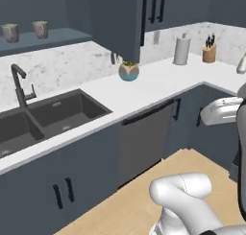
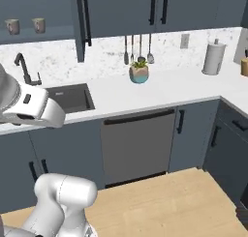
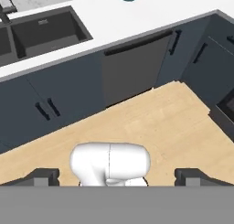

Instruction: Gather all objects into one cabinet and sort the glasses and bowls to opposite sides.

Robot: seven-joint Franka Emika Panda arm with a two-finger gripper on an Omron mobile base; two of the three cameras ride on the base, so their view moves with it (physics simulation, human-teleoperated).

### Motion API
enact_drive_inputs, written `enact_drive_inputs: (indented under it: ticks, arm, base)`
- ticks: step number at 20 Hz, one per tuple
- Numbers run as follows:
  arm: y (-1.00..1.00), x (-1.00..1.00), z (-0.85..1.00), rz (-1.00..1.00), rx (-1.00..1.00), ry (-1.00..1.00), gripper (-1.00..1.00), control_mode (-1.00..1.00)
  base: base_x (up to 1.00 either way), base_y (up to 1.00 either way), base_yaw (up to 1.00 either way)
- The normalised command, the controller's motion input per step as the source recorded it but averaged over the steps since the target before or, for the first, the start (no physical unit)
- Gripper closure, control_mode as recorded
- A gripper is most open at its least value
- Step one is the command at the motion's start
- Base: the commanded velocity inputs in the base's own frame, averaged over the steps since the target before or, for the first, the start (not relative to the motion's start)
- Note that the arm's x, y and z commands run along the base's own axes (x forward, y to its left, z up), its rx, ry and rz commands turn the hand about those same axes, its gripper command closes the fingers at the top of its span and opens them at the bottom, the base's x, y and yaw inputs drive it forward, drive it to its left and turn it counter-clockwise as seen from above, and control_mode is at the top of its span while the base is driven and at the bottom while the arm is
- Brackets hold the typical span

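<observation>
Two tan glasses (image 1: pixel 9 32) (image 1: pixel 40 29) stand side by side on the shelf of the open slate-blue cabinet (image 1: pixel 67 37), high at the left above the sink. The right base view shows the same glasses (image 2: pixel 12 26) (image 2: pixel 38 24) on the cabinet shelf (image 2: pixel 58 37). The bowls are out of view. My gripper (image 3: pixel 118 177) is open, its two dark fingertips (image 3: pixel 43 176) far apart with nothing between them. It hangs over the wooden floor, well back from the counter, looking down at the dishwasher front.
On the white counter there is a dark double sink (image 1: pixel 53 111) with a black faucet (image 1: pixel 19 85), a teal plant pot (image 1: pixel 129 71), a paper towel roll (image 1: pixel 181 51) and a knife block (image 1: pixel 209 52). A dishwasher (image 2: pixel 138 146) sits below. Utensils (image 2: pixel 138 50) hang on the backsplash.
</observation>
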Motion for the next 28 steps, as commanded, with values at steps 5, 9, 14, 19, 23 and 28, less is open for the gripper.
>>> enact_drive_inputs:
  ticks: [5, 9, 14, 19, 23, 28]
  arm:
    - [0.00, 0.00, 0.00, 0.00, 0.00, 0.00, -1.00, 1.00]
    - [0.00, 0.00, 0.00, 0.00, 0.00, 0.00, -1.00, 1.00]
    - [0.00, 0.00, 0.00, 0.00, 0.00, 0.00, -1.00, 1.00]
    - [0.00, 0.00, 0.00, 0.00, 0.00, 0.00, -1.00, 1.00]
    - [0.00, 0.00, 0.00, 0.00, 0.00, 0.00, -1.00, 1.00]
    - [0.00, 0.00, 0.00, 0.00, 0.00, 0.00, -1.00, 1.00]
  base:
    - [-0.55, 0.56, -0.19]
    - [-0.79, 1.00, 0.15]
    - [-0.87, 1.00, 0.29]
    - [-0.58, 1.00, 0.23]
    - [-0.28, 1.00, 0.18]
    - [-0.16, 1.00, 0.19]
